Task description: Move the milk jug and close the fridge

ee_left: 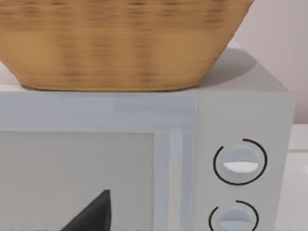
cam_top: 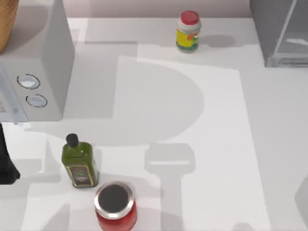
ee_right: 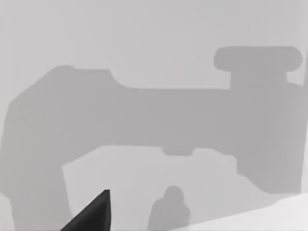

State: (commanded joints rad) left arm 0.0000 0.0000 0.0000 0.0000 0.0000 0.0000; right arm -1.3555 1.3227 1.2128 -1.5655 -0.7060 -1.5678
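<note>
Showing only a cut-off corner, the fridge [cam_top: 281,31] sits far right | appliance [cam_top: 36,62] with basket [ee_left: 120,43] on top, far left | milk jug location cannot be told | left arm [cam_top: 6,159] at left edge; both grippers' jaws cannot be told.

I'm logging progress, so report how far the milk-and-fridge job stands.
Nothing looks done. The fridge at the table's far right has its pale-framed door panel angled outward, apparently open. No milk jug can be made out on the table. Nothing is in hand: the left arm sits at the left edge near the microwave. Moving the jug and closing the fridge both remain.
</note>
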